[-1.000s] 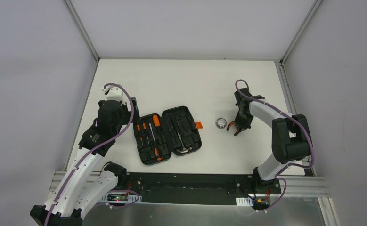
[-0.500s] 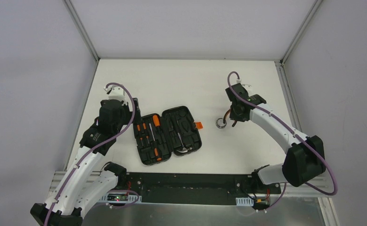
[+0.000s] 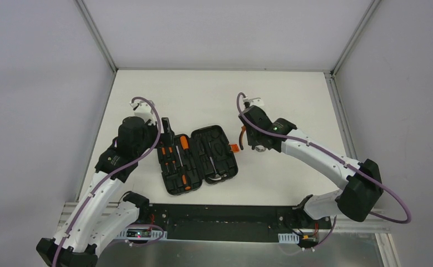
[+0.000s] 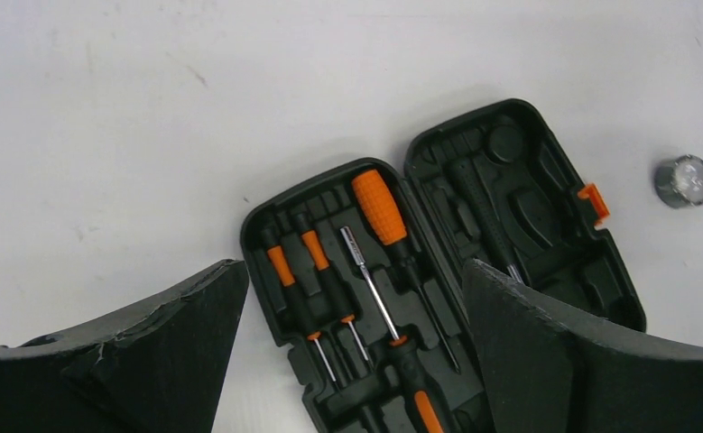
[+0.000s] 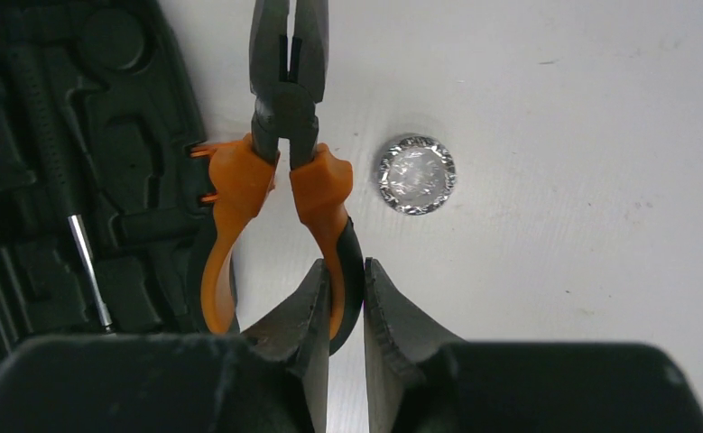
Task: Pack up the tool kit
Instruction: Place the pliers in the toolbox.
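Two grippers logged. Right gripper [image 5: 346, 272]: pressed together on one handle of the pliers [image 5: 284, 126], pinching the handle on the right in its wrist view. The other handle hangs free and the nose points straight away from the wrist. Pliers are off the bench [image 3: 203, 94], just beside the latch [image 5: 205, 171] side of the case [image 3: 217, 150], with the free handle overlapping the rim. A round silver cap [image 5: 417, 174] lies on the bench close by, clear of the pliers.

Left gripper [image 4: 352, 271]: spread wide and empty, hovering over the other half of the case.

Case: open flat, left of the bench's middle and nearer the near edge. One half carries the screwdrivers [image 4: 379, 207]; the latch half shows mostly bare moulded slots.

Step in hand, by my reading: carrying the pliers in for stowing.

Next move calls for:
- shifting the pliers over the matching slot in the latch half
- turning them to the slot's line
- lowering flat before letting go

Caution: with only one handle held, the pliers may swing or splay on contact.
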Robot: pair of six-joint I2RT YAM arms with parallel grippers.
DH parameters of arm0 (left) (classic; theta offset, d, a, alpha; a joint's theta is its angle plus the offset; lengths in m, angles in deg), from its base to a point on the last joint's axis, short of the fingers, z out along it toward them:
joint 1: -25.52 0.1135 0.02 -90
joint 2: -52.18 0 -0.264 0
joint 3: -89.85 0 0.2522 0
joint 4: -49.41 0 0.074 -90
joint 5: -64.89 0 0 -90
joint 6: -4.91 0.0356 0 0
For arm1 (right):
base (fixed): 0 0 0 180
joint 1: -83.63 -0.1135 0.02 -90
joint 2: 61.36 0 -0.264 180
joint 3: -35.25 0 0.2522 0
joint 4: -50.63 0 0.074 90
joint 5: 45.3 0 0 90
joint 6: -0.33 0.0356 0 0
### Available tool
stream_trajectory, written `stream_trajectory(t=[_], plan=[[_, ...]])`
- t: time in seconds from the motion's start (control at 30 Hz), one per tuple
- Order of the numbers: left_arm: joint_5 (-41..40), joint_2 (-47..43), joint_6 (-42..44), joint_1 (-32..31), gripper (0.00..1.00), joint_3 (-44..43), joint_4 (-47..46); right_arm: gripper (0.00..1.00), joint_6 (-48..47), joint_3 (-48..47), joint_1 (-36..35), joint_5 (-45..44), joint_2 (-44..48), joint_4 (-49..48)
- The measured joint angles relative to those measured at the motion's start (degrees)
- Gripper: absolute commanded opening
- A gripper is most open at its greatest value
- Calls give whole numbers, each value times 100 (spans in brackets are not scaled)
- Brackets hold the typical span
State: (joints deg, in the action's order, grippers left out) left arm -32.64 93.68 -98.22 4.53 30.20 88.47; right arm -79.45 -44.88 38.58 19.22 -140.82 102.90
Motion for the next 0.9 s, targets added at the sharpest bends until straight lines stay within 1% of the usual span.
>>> stream_trajectory(t=[0.2, 0.33, 0.5, 0.73, 0.83, 0.9], plan=[[844, 321, -319, 0, 93, 0, -72, 0, -140, -72, -400, 42, -136, -341], [1517, 597, -824, 0, 92, 31, -275, 0, -149, -70, -686, 57, -157, -638], [2267, 1003, -1650, -116, 91, 243, -918, 0, -127, 146, -981, 125, 7, -1333], [2621, 1687, -2317, -883, 88, 267, -1814, 0, 4, 343, -1285, 205, 280, -1947], [2684, 1937, -2474, -1141, 84, 264, -2114, 0, 9, 363, -1421, 61, 332, -2052], [2682, 2068, -2559, -1224, 80, 264, -2297, 0, 26, 435, -1425, -63, 369, -2070]])
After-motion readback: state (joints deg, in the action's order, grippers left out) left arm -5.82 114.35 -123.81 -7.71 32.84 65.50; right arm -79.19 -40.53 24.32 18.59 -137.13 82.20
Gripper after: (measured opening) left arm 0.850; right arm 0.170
